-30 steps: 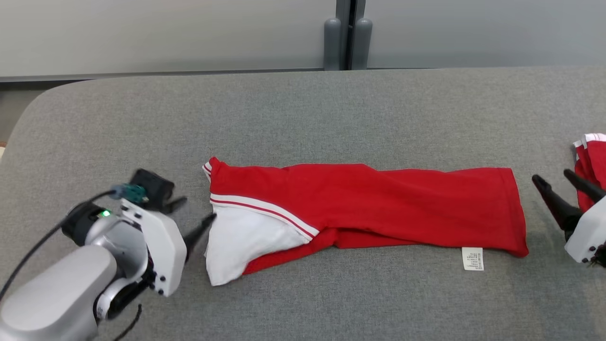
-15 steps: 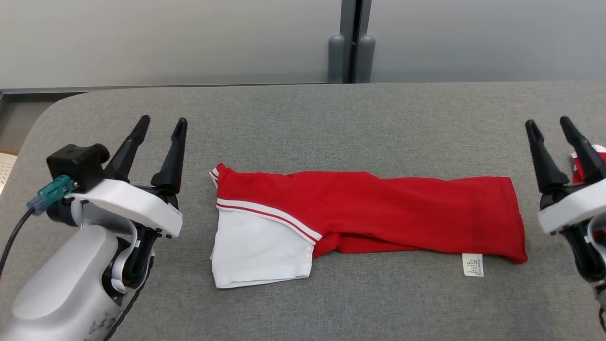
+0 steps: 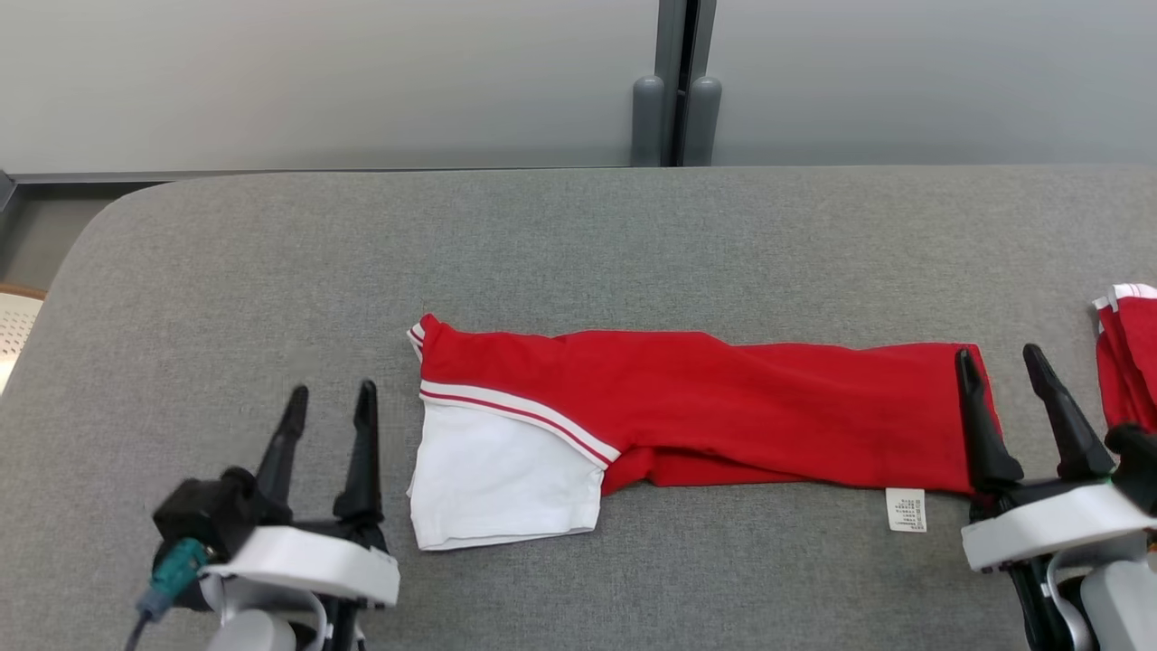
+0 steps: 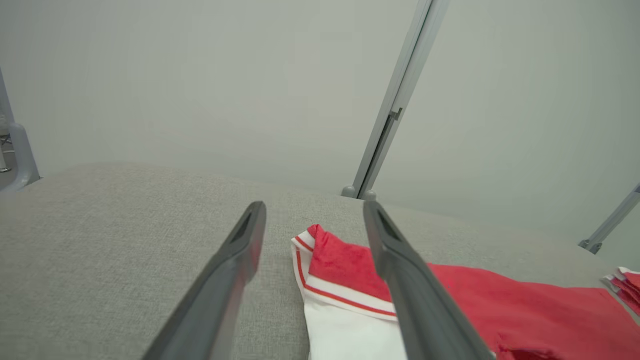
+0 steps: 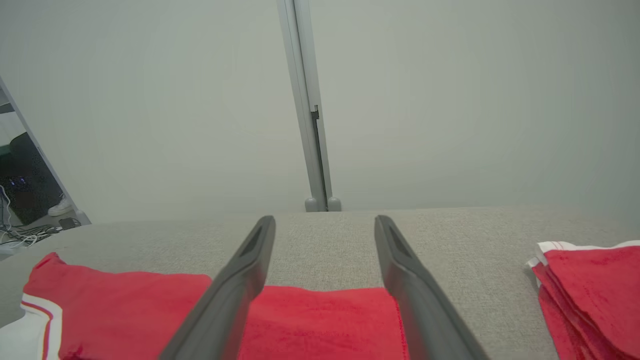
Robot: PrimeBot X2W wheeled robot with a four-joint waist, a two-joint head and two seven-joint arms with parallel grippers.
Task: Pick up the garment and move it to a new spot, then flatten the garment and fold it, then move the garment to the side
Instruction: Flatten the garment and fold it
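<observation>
A long red knit garment [image 3: 723, 407] lies centred on the grey woven surface [image 3: 578, 235], parallel to its far edge, white sleeve [image 3: 502, 479] toward its left edge; left tool [image 3: 332, 391] and right tool [image 3: 999, 353] stand wide, empty.

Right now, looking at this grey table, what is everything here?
garment: one, red with a white panel, long strip, middle of the table
care label: one, white, garment's near right edge
folded pile: one, red with white trim, table's right edge
table: one, grey fabric, under everything
post: one, grey, behind the table
left tool: one, dark fingers, open, left of the garment
right tool: one, dark fingers, open, at the garment's right end
</observation>
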